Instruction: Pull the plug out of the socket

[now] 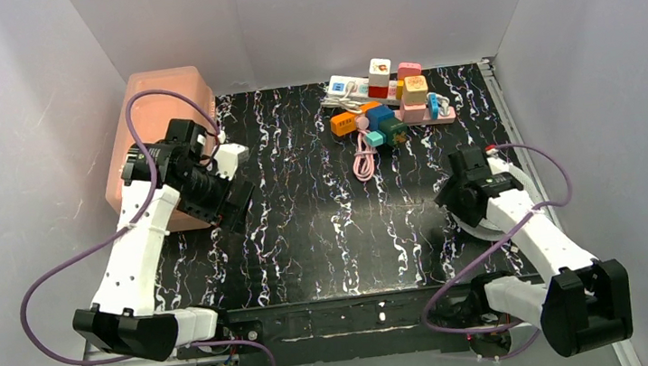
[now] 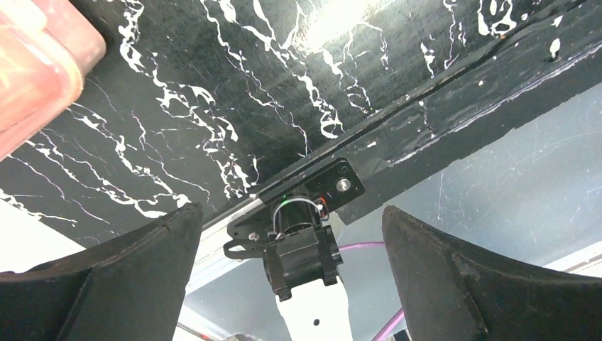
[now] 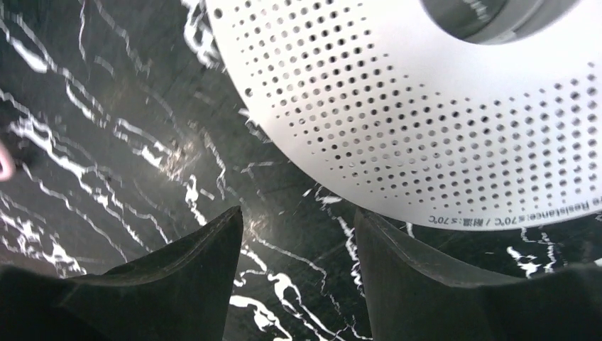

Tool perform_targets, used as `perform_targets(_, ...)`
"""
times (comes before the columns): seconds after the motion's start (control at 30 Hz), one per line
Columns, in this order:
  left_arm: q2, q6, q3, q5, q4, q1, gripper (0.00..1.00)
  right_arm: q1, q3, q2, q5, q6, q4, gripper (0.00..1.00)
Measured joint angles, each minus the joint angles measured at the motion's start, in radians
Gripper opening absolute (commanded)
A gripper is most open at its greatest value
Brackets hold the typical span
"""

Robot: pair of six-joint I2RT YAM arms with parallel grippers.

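Observation:
The orange socket strip lies at the back middle of the table, and its pink cable is coiled in front of it. A blue plug block sits at its right end, with a teal block and a green block close by. My left gripper is open and empty at the left, far from the strip; in its wrist view it faces the table's near edge. My right gripper is open and empty over bare table.
A pink bin stands at the left behind the left arm and shows in the left wrist view. A long white strip and a pink strip with several blocks lie behind the socket. A white perforated disc lies by the right gripper.

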Motion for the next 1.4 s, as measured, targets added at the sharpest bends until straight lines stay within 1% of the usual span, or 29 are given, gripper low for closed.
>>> perform_targets(0.07,0.0,0.003,-0.023,-0.002,-0.005,0.0,0.98,-0.057,0.0,-0.01,-0.004,-0.017,-0.004,0.67)
perform_targets(0.13,0.0,0.003,-0.04,-0.004,-0.005,0.0,0.98,-0.076,0.005,-0.01,-0.012,-0.034,-0.004,0.67)
perform_targets(0.2,-0.001,0.004,-0.049,-0.005,-0.005,0.0,0.98,-0.058,0.032,0.006,-0.027,-0.049,-0.004,0.67)
perform_targets(0.27,-0.002,0.004,-0.05,-0.005,-0.003,0.0,0.98,-0.005,0.088,0.047,-0.034,-0.06,-0.001,0.67)
perform_targets(0.37,-0.006,0.001,-0.05,-0.006,-0.003,0.0,0.98,0.112,0.244,0.177,-0.04,-0.07,0.026,0.67)
perform_targets(0.47,-0.01,-0.002,-0.05,-0.009,-0.003,0.0,0.98,0.181,0.36,0.305,-0.063,-0.079,0.098,0.67)
perform_targets(0.63,-0.013,-0.002,-0.05,-0.019,-0.003,0.0,0.98,0.204,0.463,0.503,-0.069,-0.091,0.186,0.67)
perform_targets(0.73,-0.014,-0.001,-0.05,-0.028,-0.003,0.0,0.98,0.215,0.532,0.624,-0.056,-0.101,0.199,0.67)
perform_targets(0.83,-0.018,0.0,-0.059,-0.032,0.001,0.0,0.98,0.232,0.601,0.711,-0.039,-0.116,0.204,0.67)
perform_targets(1.2,-0.021,0.0,-0.073,-0.045,0.016,0.001,0.98,0.251,0.779,0.888,-0.004,-0.136,0.214,0.67)
perform_targets(1.4,-0.021,0.002,-0.075,-0.05,0.018,0.001,0.98,0.267,0.787,0.934,0.016,-0.14,0.189,0.67)
